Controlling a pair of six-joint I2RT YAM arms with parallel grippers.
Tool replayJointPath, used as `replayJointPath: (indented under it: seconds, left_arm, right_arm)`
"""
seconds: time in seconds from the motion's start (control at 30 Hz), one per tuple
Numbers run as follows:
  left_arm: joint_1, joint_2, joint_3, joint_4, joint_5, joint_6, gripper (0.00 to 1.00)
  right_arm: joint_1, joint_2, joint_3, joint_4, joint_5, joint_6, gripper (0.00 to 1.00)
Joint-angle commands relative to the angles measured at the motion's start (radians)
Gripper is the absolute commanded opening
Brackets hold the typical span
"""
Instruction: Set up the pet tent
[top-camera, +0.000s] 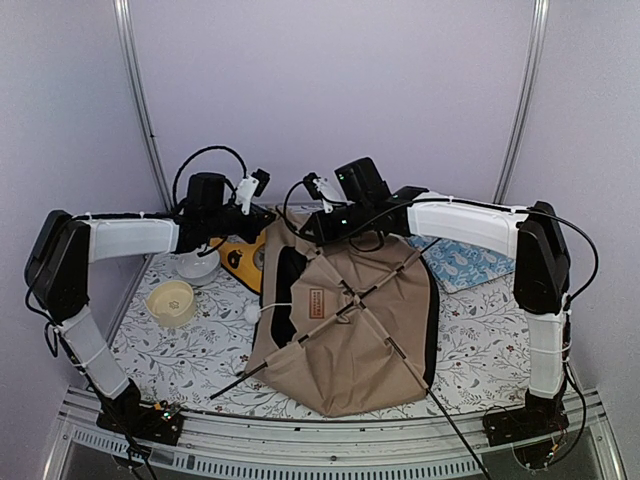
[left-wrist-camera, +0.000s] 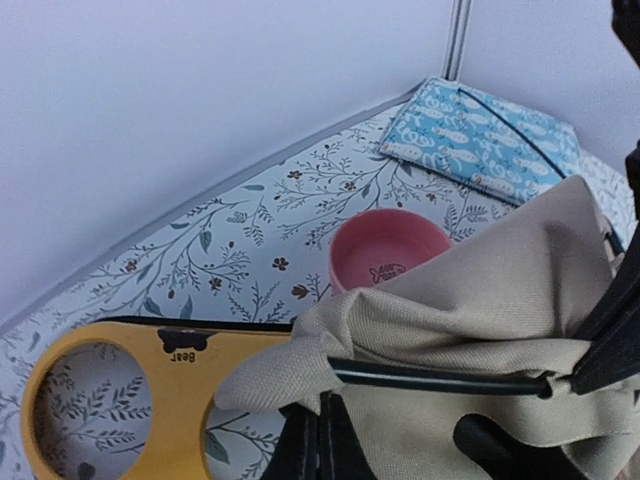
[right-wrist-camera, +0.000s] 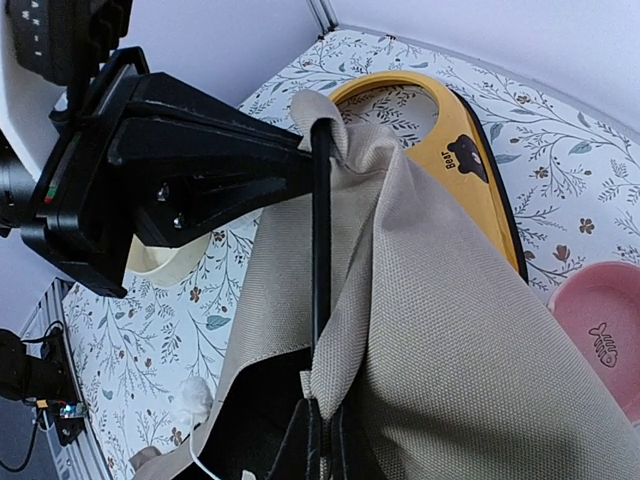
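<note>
The pet tent (top-camera: 370, 330) lies slumped mid-table, tan canvas with black poles crossing over it and a brown label patch (top-camera: 316, 301). Its white pom-pom (top-camera: 251, 312) rests on the mat to its left. Both grippers meet at the tent's raised far-left corner. My left gripper (top-camera: 262, 222) is shut on the canvas corner (left-wrist-camera: 300, 370) where a black pole (left-wrist-camera: 440, 380) enters it. My right gripper (top-camera: 312, 228) is shut on the canvas fold (right-wrist-camera: 450, 330) beside the same pole (right-wrist-camera: 320, 240), a little lower along it. The left gripper's black body (right-wrist-camera: 200, 170) reaches in from the left in the right wrist view.
A yellow double-bowl feeder (top-camera: 243, 255) lies under the lifted corner. A pink bowl (left-wrist-camera: 390, 250) sits behind the tent. A cream bowl (top-camera: 171, 302) and a white bowl (top-camera: 195, 265) stand at the left. A blue patterned cushion (top-camera: 470, 262) lies at the back right by the wall.
</note>
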Motion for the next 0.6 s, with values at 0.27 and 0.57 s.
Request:
replayJointPath:
  seconds: [0.27, 0.57]
  left_arm:
    - [-0.150, -0.101, -0.033, -0.067, -0.238, 0.463, 0.00]
    - [-0.266, -0.121, -0.106, 0.014, -0.400, 0.632, 0.00]
  right_arm:
    - [-0.031, -0.038, 0.051, -0.067, -0.049, -0.100, 0.00]
    - [-0.033, 0.025, 0.142, -0.084, -0.072, -0.142, 0.00]
